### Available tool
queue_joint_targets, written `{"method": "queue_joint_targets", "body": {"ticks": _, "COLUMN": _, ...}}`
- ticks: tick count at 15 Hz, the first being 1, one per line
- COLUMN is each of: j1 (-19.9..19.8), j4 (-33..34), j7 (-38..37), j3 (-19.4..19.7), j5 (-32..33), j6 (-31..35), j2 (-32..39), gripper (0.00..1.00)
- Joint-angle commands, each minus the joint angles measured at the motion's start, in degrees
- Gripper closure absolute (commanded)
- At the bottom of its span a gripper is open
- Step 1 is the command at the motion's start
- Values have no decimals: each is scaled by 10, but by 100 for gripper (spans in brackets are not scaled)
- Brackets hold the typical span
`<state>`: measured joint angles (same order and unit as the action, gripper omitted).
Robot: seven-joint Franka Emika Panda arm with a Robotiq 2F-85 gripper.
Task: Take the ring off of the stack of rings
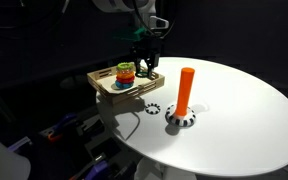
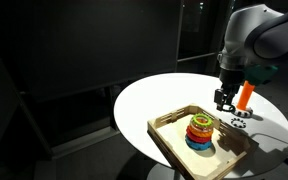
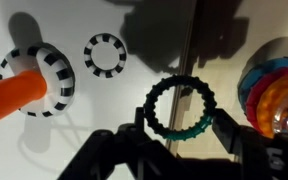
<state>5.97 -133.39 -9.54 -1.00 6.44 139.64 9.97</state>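
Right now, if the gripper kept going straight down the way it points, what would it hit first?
Probably the wooden tray: in the wrist view its rim runs right under the ring that the gripper holds, with the white table just beside it. Depth is unclear there.
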Motion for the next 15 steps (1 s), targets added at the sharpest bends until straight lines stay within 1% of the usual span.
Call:
{"method": "queue_joint_targets", "body": {"ticks": 1, "j1": -15, "j4": -37, "j7": -18, "j3": 15, "j5": 15, "j6": -3, "j2": -21, "gripper": 56}}
{"method": "queue_joint_targets", "body": {"ticks": 6, "j1": -28, "j4": -73, "j7": -22, "j3": 31, "j5": 22, "j6": 27, "j2": -15, "gripper": 56}}
{"method": "queue_joint_targets", "body": {"ticks": 11, "j1": -25, "j4": -101, "j7": -50, "j3": 43, "j5": 57, "j6": 78, "j2": -8, "gripper": 56}}
{"method": "queue_joint_targets", "body": {"ticks": 13, "j1": -24, "j4": -106, "j7": -65, "j3": 47, "j5": 72, "j6": 90, "j2": -4, "gripper": 56}}
{"method": "queue_joint_targets", "body": {"ticks": 15, "j1": -26, "j4": -107, "j7": -66, "j3": 46, "j5": 71, "j6": 92, "j2": 3, "gripper": 56}}
